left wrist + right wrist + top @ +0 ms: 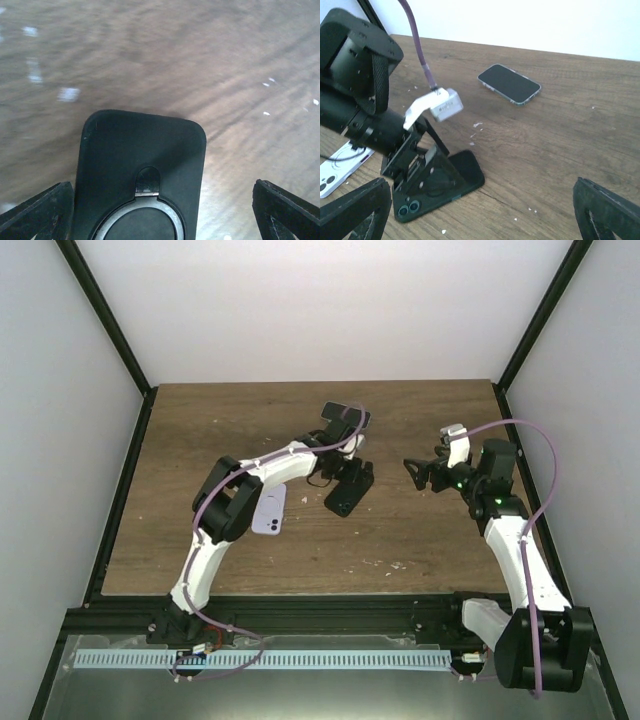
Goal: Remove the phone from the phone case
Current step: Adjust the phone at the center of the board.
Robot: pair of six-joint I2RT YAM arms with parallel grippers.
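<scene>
Nearest the arm bases, we see a pale lilac phone (269,512) lying back up on the brown wooden tabletop (200,430), just beside the left arm's elbow. A scatter of white flecks (385,565) dots the wood to its right.

Just beyond, near the middle of the tabletop, lies the matte black phone case (347,502), also back up. A round ring grip (140,222) sits on its back and twin camera lenses (407,208) show at one corner. The left claw (161,187) stands over the case with its fingers spread wide, one on either side of it. They are not gripping its edges: the finger on the right of the left wrist view stands clear, though we cannot tell whether the one on the left of that view touches the case's edge.

To the right, well apart from the case, the right claw (416,473) hangs above bare wood, its fingers likewise spread wide and holding nothing.

Farthest back, toward the white rear wall, a dark phone with a grey rim (509,83) lies screen up on its own.
</scene>
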